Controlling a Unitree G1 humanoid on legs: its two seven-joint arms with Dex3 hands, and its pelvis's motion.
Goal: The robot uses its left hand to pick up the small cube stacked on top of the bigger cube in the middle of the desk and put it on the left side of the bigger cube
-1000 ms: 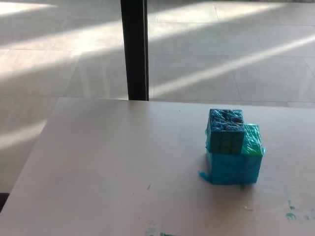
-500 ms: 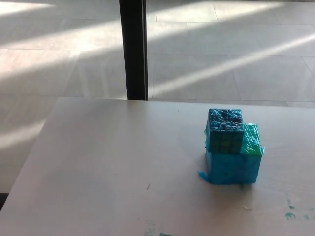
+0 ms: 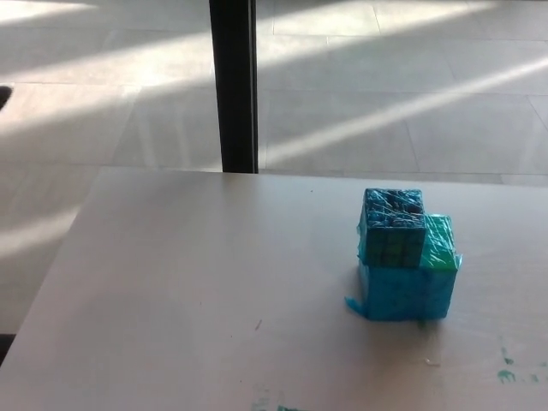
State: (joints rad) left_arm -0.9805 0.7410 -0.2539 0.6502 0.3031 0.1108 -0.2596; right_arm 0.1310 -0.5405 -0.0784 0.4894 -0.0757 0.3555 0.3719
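Head view, the only one: small cube (image 3: 393, 228) sits on top of the bigger cube (image 3: 408, 289), both blue and wrapped in shiny tape/film, w/ the small one on the left part of the big cube's top and a green patch (image 3: 439, 242) of that top showing just right of it. A loose flap of film sticks out at the big cube's lower left corner. The stack stands on the pale surface (image 3: 197, 291), right of its middle. Green paint smudges (image 3: 507, 374) lie on the surface near the front right of the big cube, more at the front edge to its left. Beyond the surface's far edge, well left of the big cube, a black upright post (image 3: 233, 86) rises from a tiled floor (image 3: 385, 94) striped w/ sunlight. Only a dark bit of the left hand shows at the left edge, and the right hand doesn't show, so their state can't be told.
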